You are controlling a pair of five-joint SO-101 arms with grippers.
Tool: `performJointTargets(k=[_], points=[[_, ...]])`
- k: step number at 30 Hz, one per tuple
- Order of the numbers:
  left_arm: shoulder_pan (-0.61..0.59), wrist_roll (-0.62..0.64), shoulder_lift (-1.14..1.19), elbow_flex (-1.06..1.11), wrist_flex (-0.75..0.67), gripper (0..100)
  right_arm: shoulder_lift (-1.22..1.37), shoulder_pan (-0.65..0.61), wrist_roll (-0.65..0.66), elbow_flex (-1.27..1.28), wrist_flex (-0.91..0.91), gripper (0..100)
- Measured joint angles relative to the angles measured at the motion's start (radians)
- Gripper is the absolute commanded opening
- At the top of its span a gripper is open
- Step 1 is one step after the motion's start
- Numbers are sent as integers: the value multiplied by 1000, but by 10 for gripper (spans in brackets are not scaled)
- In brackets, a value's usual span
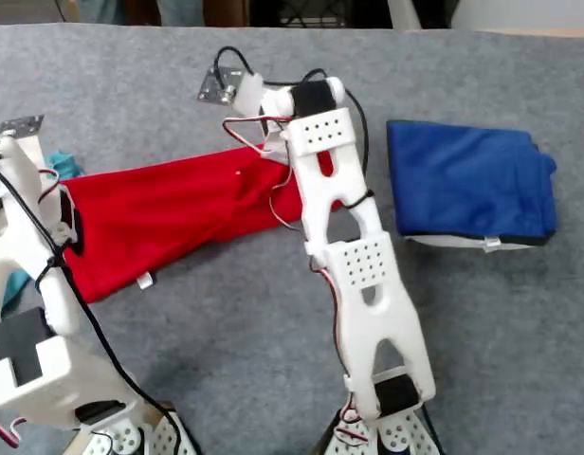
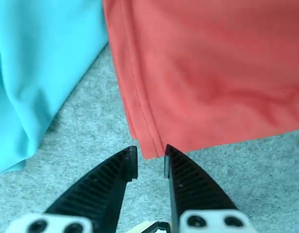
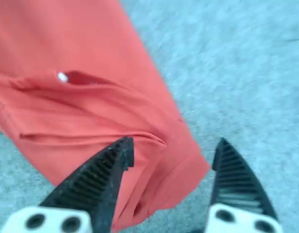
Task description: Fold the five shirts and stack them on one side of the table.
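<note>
- three shirts counted on the grey surface (image 1: 226, 332): one red, one blue, one teal
- red shirt (image 1: 169, 223) lies stretched long across the middle and left, partly lapped over itself
- blue shirt (image 1: 467, 180) sits folded at the right side, well apart from the red; one white edge (image 1: 453, 243) shows beneath it
- teal shirt (image 2: 38, 73) is bunched at the left, just beside the red shirt's end
- two arms; left end effector (image 2: 150, 160) has its jaws a narrow gap apart, gripping nothing; the red shirt's corner lies just at its tips
- right end effector (image 3: 174, 148) gapes wide over the red shirt's other end, gripping nothing
</note>
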Motion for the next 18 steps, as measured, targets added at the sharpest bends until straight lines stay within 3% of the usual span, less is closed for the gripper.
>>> performJointTargets(k=[3, 9, 13, 18], points=[[0, 0, -29, 77, -38, 120, 0, -3, -57, -68, 40, 7], [0, -49, -117, 169, -57, 120, -9, -5, -236, -55, 48, 15], [0, -61, -206, 203, -58, 123, -137, 15, -253, 170, 48, 15], [0, -94, -321, 322, -61, 123, -399, 14, -253, 634, 44, 15]])
